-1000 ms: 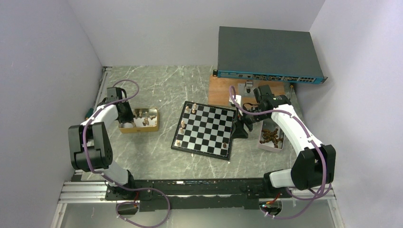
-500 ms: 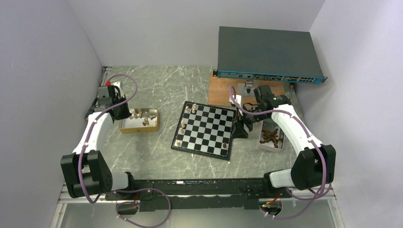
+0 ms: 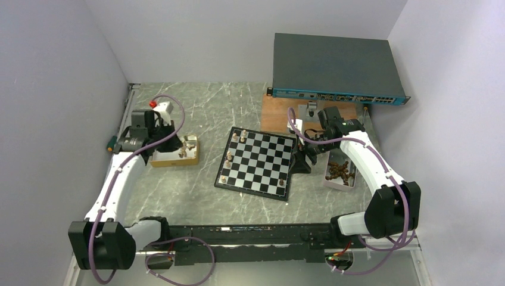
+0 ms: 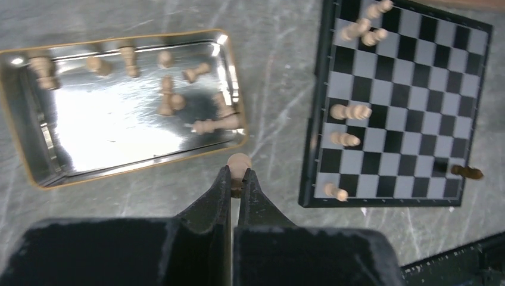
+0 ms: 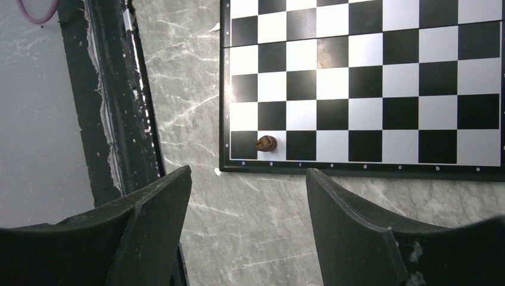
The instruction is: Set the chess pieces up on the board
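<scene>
One light tan pawn [image 4: 239, 162] was the piece that mattered to me: it sat pinched in the left gripper [image 4: 236, 182], whose jaws had narrowed right down on its lower part; its round head poked out past the fingertips, so its long axis ran roughly in line with the fingers, as far as I could judge. It hung off the board [image 4: 417, 89], clear of the dark border, on the side where a handful of light chessmen [image 4: 350, 111] already stood in the outer files; from the pincer the board lay to the right in the left wrist view, with a strip of bare table between. The metal tin [image 4: 137, 164] of spare light pieces lay beside that same edge of the board, and the pawn showed just outside the rim of it.

I reckoned the coming move was a sideways carry toward that near edge of the board, and the left arm was plainly the closer one for it; that arm reached far forward from its base, forearm stretched out, wrist tipped down.

Off the opposite edge of the board the right gripper [image 5: 245, 179] hung low with its jaws wide and nothing between them; a single dark piece [image 5: 265, 143] stood on the board's edge row just ahead of it; that arm was folded, elbow high.
</scene>
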Available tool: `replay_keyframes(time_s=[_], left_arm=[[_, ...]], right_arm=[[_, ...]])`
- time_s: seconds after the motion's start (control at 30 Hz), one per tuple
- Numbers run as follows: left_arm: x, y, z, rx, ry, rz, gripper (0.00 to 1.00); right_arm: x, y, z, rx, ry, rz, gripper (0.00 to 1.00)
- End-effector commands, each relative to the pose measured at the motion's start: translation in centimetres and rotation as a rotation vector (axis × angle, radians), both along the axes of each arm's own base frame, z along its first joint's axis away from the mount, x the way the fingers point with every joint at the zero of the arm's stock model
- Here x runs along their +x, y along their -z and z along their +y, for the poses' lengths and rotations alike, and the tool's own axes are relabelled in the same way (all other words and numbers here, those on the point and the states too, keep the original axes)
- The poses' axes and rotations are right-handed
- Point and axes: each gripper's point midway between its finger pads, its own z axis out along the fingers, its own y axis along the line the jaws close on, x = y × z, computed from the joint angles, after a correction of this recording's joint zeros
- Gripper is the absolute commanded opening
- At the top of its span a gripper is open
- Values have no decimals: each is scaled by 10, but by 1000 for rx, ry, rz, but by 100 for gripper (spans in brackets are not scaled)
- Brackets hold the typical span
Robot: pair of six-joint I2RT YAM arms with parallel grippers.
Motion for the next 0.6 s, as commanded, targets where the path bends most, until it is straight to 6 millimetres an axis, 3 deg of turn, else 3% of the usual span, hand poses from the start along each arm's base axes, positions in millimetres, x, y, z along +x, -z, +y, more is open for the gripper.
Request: replay_keyframes(time_s=[0.0,0.37,0.57], left_arm=[[-10,-13,-40,-68,94,-21,0],[-25,9,-112,-106,219,47,0],[-32,24,-138,-66,244,82,0]], right_arm=[[7,-14,6,52,-8,-49,73],[3,-14,5,52,-6,-58,73],[2,-14,4,55,-4,-64,73]])
